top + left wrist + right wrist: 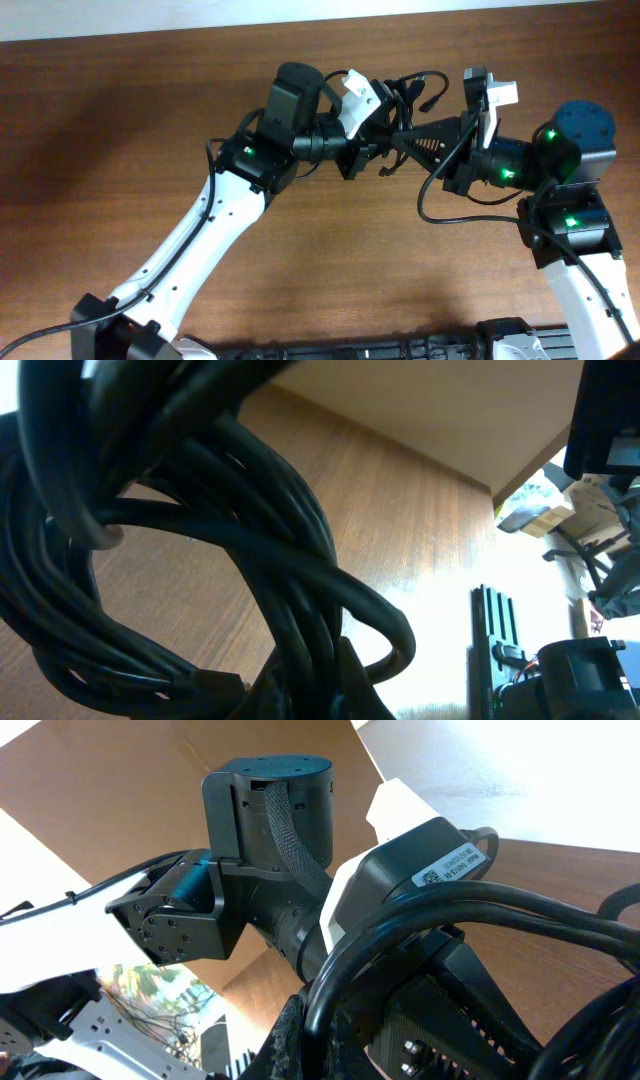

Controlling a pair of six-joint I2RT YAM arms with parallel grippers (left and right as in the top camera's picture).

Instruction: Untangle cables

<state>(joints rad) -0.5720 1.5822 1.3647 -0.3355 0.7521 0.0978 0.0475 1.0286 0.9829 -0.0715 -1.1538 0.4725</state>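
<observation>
**A:** Where are the cables (408, 92)?

**B:** Bunched in 1 clump of loops, lifted off the counter (330, 260) near its far edge, right between the 2 arms.

**A:** And the fingers?

**B:** The left fingers (372, 148) are pressed together on the clump's left side. The right fingers (420, 140) are closed too, tips pointing left into it. Both seem to pinch strands, but which strand is hidden.

**A:** Which way does the pull go?

**B:** The 2 grips face each other across the counter's width, nearly touching, neither arm nearer. The loops rise behind them, with 1 plug (436, 100) on the right. I'd judge the right fingers let go next, before any pull apart, though the knot could tighten.
</observation>
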